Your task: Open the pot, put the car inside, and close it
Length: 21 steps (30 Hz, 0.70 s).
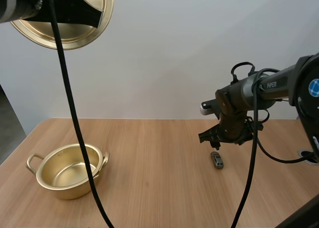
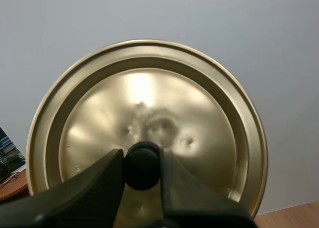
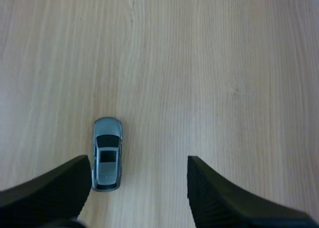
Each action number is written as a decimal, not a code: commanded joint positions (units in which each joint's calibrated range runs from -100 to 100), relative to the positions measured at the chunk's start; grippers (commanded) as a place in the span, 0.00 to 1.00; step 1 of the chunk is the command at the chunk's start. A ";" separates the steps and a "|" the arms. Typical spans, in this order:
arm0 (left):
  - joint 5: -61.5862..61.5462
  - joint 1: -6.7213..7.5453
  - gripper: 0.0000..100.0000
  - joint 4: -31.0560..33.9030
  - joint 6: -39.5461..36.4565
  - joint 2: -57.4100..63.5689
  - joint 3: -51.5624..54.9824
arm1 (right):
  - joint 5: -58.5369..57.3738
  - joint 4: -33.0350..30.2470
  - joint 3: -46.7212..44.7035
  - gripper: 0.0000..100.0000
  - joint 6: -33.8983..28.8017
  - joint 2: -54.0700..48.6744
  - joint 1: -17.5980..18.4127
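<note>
Table (image 1: 149, 153): silver car (image 3: 107, 154) near released right end effector (image 3: 138, 164); left end effector (image 2: 141, 161) grasps lid (image 2: 204, 108).

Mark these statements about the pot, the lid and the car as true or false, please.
1. The pot stands open on the table. True.
2. The lid lies on the table beside the pot. False: the left jaws hold it up in the air, shut on its black knob.
3. The car is inside the pot. False: it lies on the bare table under the right arm, well away from the pot.
4. The right jaws stand open over the table, near the car. True.
</note>
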<state>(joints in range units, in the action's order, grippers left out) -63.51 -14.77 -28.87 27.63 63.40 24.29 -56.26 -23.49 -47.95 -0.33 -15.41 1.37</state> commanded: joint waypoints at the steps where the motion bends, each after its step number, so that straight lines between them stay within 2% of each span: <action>1: -0.08 -0.03 0.00 -0.16 0.00 0.04 0.00 | -1.02 2.12 0.84 0.91 2.29 1.09 -0.06; 8: -0.08 -0.03 0.00 -0.16 0.00 0.04 0.00 | -6.58 2.62 4.81 0.91 6.05 6.88 -0.06; 21: -0.08 -0.03 0.00 -0.48 0.00 0.04 0.00 | -1.64 2.57 4.76 0.91 6.05 7.87 -0.06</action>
<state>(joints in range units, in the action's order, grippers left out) -63.51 -14.77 -29.08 27.63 63.40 24.29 -58.00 -21.46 -43.19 5.71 -7.59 1.34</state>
